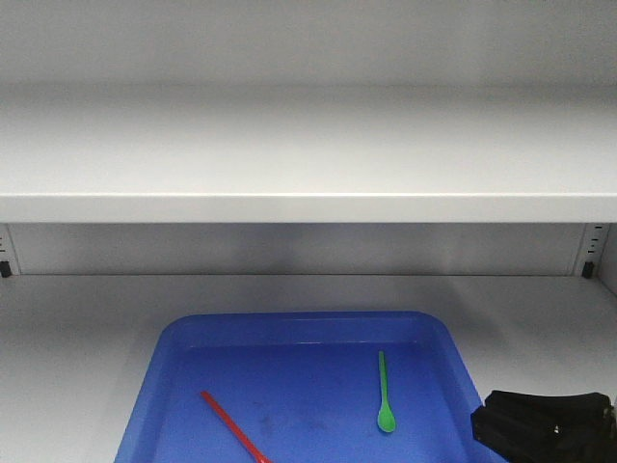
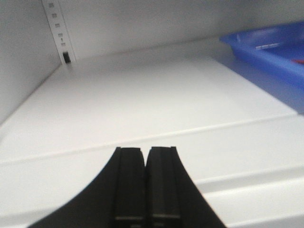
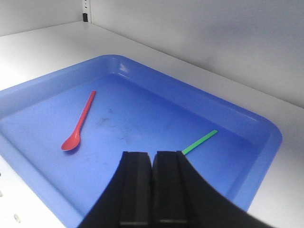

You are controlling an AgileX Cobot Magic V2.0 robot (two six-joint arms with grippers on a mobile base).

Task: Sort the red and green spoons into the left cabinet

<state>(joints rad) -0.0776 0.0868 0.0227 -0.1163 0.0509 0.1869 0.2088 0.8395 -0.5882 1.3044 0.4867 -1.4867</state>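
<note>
Both spoons, red spoon [image 3: 79, 127] and green spoon [image 1: 384, 391], lie apart in the blue tray [image 1: 289, 325] on the cabinet surface [image 2: 142, 109], so with left gripper [image 2: 144, 183] and right gripper [image 3: 152, 187] fingers pressed together empty, sorting looks finished, leaving withdrawal.

Two spoons [image 1: 386, 394] apart in tray [image 1: 289, 326]

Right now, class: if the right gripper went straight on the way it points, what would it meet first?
Probably the thin green plastic spoon lying in the blue plastic tray, just ahead of the closed right gripper; depth is unclear, so it might touch the tray floor first.
</note>
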